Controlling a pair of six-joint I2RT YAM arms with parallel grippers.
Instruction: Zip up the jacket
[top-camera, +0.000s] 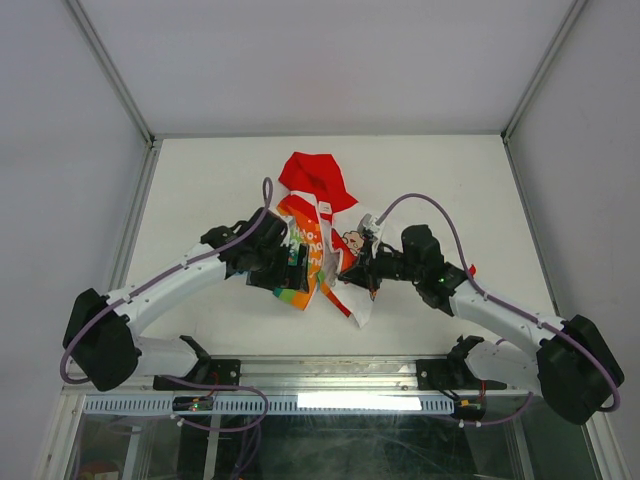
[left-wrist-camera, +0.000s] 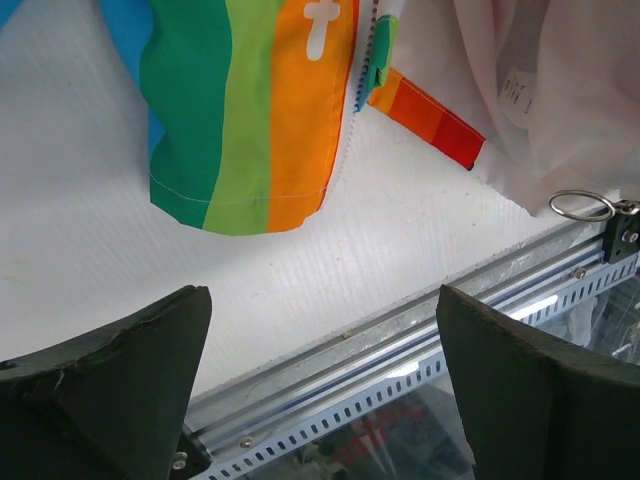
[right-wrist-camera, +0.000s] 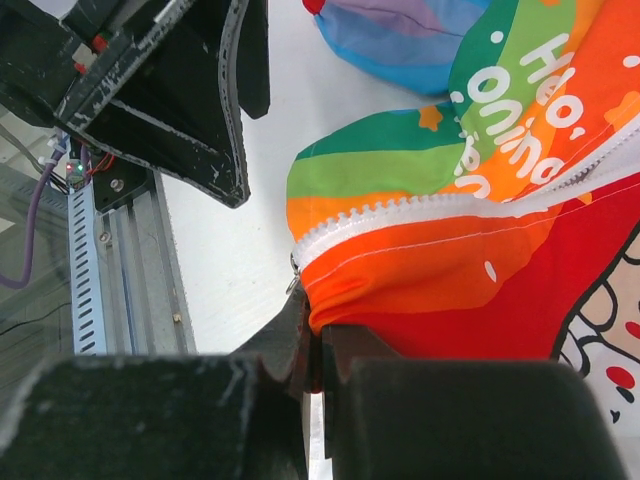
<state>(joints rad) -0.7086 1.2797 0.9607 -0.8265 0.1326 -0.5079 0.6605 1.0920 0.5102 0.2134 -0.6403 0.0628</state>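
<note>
Right fingers (right-wrist-camera: 288, 348) clenched on jacket (right-wrist-camera: 450, 270) hem below zipper (right-wrist-camera: 420, 205); left fingers (left-wrist-camera: 110, 390) released, empty; risk: thin hem slips out, teeth misalign.

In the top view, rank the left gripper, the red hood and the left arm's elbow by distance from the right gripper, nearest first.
From the right gripper:
1. The left gripper, just to its left, across the jacket hem.
2. The hood, behind it, toward the far side.
3. The left elbow, far left, on the near side.
</note>
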